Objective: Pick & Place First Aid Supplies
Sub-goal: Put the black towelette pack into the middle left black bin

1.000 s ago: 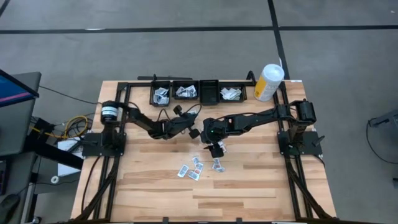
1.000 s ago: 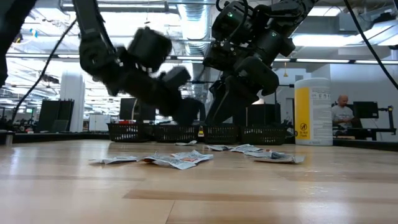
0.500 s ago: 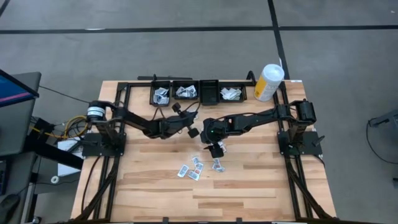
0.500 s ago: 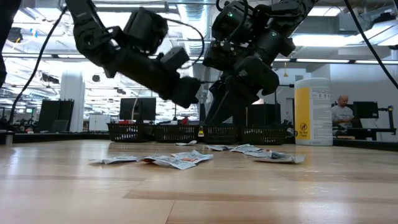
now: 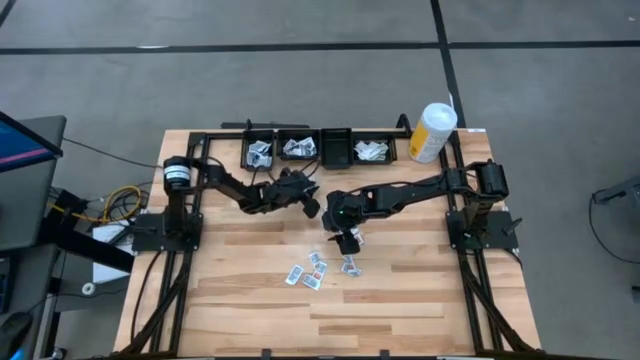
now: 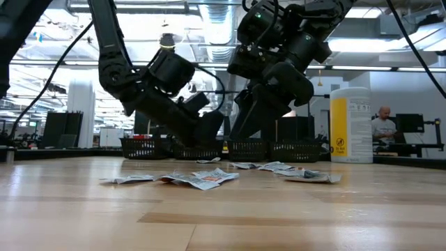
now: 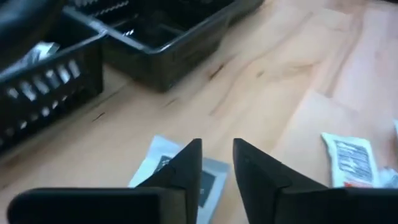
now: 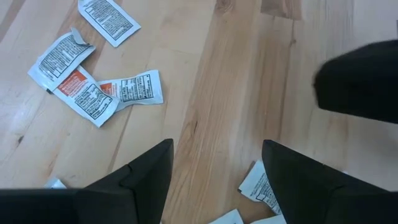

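My left gripper (image 5: 312, 205) has swung back down and in since a moment ago; half a second back it was lifted higher and reaching toward the black bins (image 5: 318, 148), and now it sits low over the wooden table (image 5: 420, 290), just in front of those bins. Its two fingers (image 7: 186, 171) were pressed together then, and now there is a small gap between them with nothing in it. Right below them a white packet with a dark square (image 7: 208, 180) lies flat on the wood, and another white packet (image 7: 351, 158) lies off to one side. My right gripper (image 5: 347, 240) has not moved: it hangs over the middle of the table with its fingers (image 8: 146, 171) spread wide and empty. The loose first aid packets (image 5: 318, 270) lie in a little cluster on the table near it, and more packets rest inside three of the bins. I see packets (image 8: 93, 93) with rows of tiny black print and one with an orange patch, but the words are too small for me to read. The tall white-and-yellow canister (image 5: 433, 131) stands at the far right corner, and its label is too small to read too.
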`<control>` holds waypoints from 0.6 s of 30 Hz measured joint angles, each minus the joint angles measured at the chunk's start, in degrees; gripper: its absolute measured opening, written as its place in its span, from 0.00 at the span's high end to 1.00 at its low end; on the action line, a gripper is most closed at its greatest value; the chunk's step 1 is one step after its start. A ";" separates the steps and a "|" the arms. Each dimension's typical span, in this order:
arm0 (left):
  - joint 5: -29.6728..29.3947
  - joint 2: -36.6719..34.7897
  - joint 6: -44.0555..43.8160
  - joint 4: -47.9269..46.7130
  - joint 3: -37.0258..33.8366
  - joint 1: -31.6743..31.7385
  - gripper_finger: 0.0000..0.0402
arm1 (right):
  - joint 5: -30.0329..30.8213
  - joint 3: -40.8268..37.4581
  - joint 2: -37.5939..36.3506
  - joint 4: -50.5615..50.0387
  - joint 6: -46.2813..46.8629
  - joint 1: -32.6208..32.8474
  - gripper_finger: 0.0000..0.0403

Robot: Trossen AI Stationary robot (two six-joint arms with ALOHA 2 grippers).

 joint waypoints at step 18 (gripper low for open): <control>5.35 -0.59 2.25 -0.95 1.38 0.85 0.71 | 0.00 0.00 0.00 -0.62 0.00 0.00 0.40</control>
